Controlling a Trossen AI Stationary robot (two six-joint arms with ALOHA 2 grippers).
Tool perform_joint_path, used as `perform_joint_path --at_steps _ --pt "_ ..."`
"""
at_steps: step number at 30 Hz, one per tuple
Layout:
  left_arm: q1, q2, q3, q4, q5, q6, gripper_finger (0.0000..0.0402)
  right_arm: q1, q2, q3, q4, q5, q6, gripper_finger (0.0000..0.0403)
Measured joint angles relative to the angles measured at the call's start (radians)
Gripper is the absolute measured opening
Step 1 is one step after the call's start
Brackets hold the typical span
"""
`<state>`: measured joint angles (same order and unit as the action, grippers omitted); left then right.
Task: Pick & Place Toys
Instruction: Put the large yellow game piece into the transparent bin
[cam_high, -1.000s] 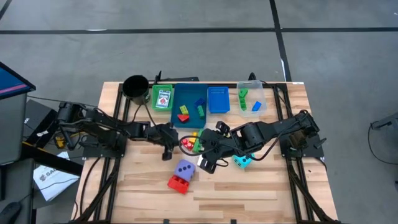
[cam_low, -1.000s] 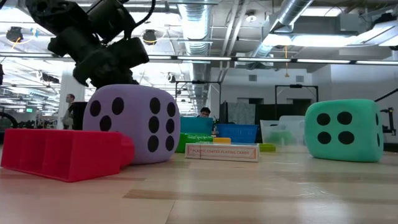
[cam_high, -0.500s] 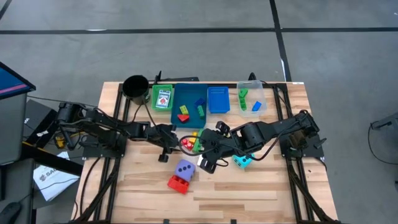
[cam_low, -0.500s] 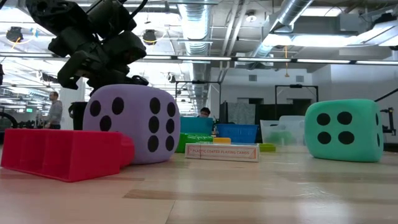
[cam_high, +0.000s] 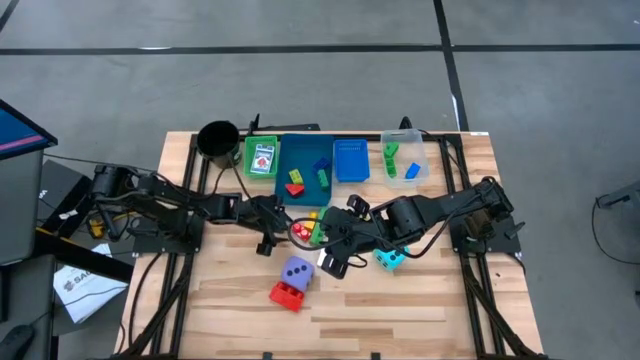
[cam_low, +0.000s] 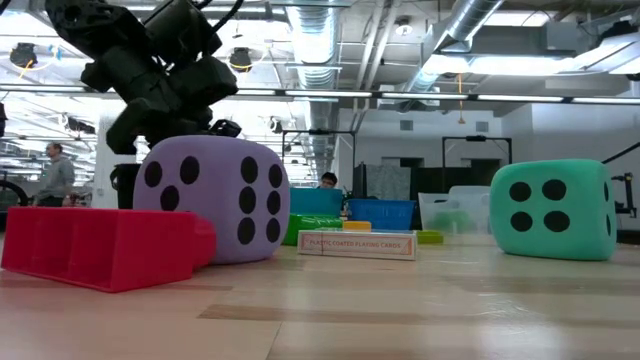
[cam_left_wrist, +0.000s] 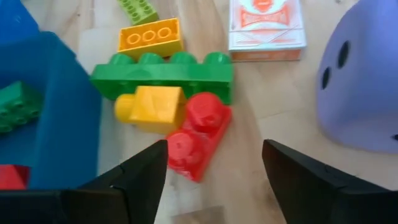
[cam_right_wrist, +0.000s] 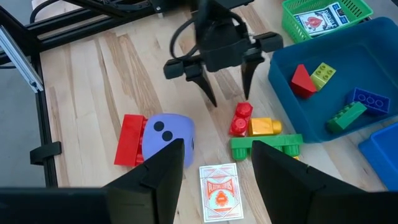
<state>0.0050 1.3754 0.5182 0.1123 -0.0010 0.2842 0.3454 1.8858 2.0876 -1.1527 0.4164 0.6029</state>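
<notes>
Bricks lie in a little pile on the tabletop (cam_high: 400, 300), near the blue tray (cam_right_wrist: 323, 99). The left tool (cam_right_wrist: 225, 79) hangs over the red brick (cam_left_wrist: 196, 127), fingers apart, holding nothing. It looks light, hard and smooth. Pinch its flat sides. The right tool (cam_right_wrist: 214, 171) waits nearby, fingers apart.

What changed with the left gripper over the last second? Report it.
Yes: left gripper has opened, and in the low view it has barely moved against the purple dice.

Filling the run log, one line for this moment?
left tool: open, empty, above small red brick | right tool: open, empty, waiting near card deck | purple dice: on table beside big red brick
</notes>
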Motion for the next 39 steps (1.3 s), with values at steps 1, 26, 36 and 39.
perform_joint_path --at_steps 1,26,36,39 --pt "0.007 0.0 0.0 0.0 0.0 0.021 0.0259 0.0 0.0 0.0 0.0 0.0 0.0 0.0184" --pt "0.048 0.203 0.001 0.15 0.057 0.06 0.0259 0.001 0.0 0.0 0.008 0.001 0.027 0.0184" --pt "0.045 0.207 0.002 0.157 0.114 0.047 0.0245 -0.008 0.0 0.0 0.004 0.001 0.026 0.0184" --pt "0.027 0.206 0.002 0.157 0.171 0.004 0.0229 -0.008 0.0 0.0 0.003 0.001 0.026 0.0184"
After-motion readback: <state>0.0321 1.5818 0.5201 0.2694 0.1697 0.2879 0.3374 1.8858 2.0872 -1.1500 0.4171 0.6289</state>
